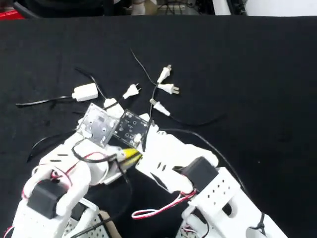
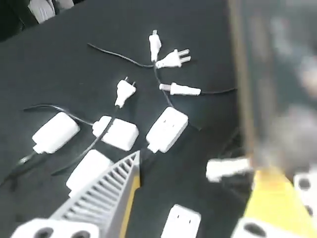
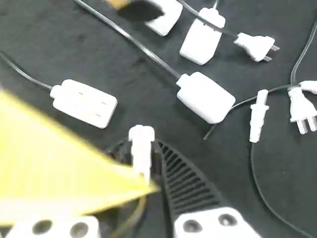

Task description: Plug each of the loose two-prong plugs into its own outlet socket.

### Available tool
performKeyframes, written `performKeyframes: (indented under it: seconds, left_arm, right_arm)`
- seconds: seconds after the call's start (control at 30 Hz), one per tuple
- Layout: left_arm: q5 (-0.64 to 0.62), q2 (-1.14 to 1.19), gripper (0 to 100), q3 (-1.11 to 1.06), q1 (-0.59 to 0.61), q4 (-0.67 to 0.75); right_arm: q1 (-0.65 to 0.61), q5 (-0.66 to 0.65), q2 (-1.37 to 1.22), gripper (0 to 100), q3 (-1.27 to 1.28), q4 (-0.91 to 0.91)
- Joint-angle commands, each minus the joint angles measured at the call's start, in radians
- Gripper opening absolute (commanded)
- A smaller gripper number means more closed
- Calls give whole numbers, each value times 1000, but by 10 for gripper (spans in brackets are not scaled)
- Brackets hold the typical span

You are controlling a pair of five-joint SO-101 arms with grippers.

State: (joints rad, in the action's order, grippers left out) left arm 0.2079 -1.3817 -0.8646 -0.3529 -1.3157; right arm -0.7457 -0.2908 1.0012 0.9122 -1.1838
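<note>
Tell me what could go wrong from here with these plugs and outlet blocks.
The white plug sits between the right gripper's fingers. If that hold is shallow, it may twist when pushed in. The nearest outlet block lies loose on the black table, so it could slide under pressure. In the high view, one arm crowds the other arm, and a thin cord runs nearby, so bumping or snagging seems possible.

A black cloth-covered table (image 1: pixel 257 74) takes up nearly all of the high view, evenly lit; beyond the table's far edge, a red object (image 1: pixel 9 14) sits at one corner; a white panel (image 1: pixel 282 7) stands at the other; dark cables (image 1: pixel 173 7) hang between them.
</note>
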Motion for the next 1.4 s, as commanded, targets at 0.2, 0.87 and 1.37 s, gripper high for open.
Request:
performKeyframes:
  seconds: [0.2,0.87,1.37]
  left_arm:
    - [221,-5,358,-25,460,-64]
    - [281,-390,355,-633,720,54]
    - [282,-443,354,-671,803,-31]
  right_arm:
    - [-6,21,171,11,18,-21]
    - [-11,126,117,12,97,157]
    - [-126,288,-412,13,-79,229]
